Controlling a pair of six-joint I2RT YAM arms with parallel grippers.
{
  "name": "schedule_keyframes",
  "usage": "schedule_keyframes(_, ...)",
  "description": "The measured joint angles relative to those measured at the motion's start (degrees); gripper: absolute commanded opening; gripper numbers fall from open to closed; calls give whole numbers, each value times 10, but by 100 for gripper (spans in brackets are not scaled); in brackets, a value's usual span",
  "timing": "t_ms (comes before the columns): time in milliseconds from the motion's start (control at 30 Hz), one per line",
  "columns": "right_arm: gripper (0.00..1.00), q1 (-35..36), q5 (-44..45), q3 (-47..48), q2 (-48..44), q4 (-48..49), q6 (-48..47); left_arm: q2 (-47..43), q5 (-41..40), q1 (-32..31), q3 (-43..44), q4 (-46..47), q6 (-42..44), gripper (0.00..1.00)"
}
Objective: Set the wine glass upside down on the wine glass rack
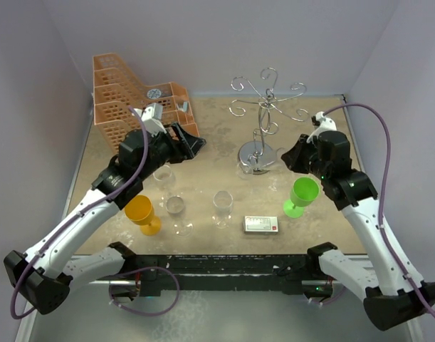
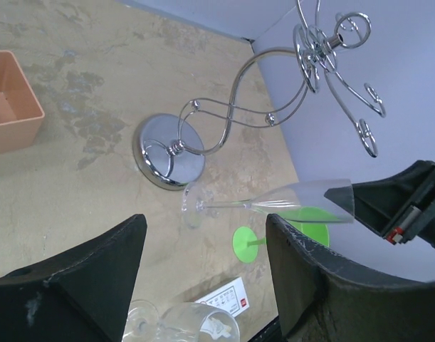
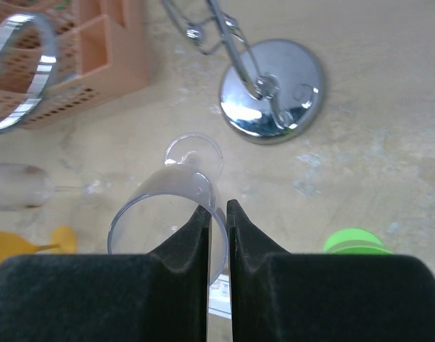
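Wine glass (image 3: 160, 203) tilted, rim wall pinched in right claw (image 3: 217, 208) — nearly closed, left claw (image 2: 203, 231) spread wide

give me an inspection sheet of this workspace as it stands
surface: mottled beige table top, no spills seen
job's things: chrome wine glass rack upright, no glass hung on it; clear wine glass held near-horizontal, foot toward the rack's base
clutter: orange lattice basket, green wine glass, orange wine glass, three other clear glasses, small white box
grippers: left gripper open, empty; right gripper shut on the clear wine glass's rim
cables: purple cable along each arm, no snag seen
surroundings: plain pale walls on three sides
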Motion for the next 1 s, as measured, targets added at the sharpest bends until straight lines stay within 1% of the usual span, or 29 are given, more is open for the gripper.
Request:
schedule_keyframes(267,8,0,-120,-32,-90,129,19,-50,-47,0,-5,-5,4,66)
schedule_keyframes(400,12,0,-165,-45,-108,200,29,-80,-66,0,-5,-4,3,66)
schedule_keyframes(500,12,0,-204,-59,-115,250,42,-94,-68,0,-5,5,-1,66)
schedule_keyframes(733,14,5,-257,-60,-89,355,69,-118,-117,0,8,-38,-4,66)
schedule_keyframes(900,14,21,-266,-49,-38,417,80,-158,-141,0,9,-17,-65,67)
schedule_keyframes(1000,14,41,-259,-33,-3,446,82,-159,-150,0,38,-16,-100,68)
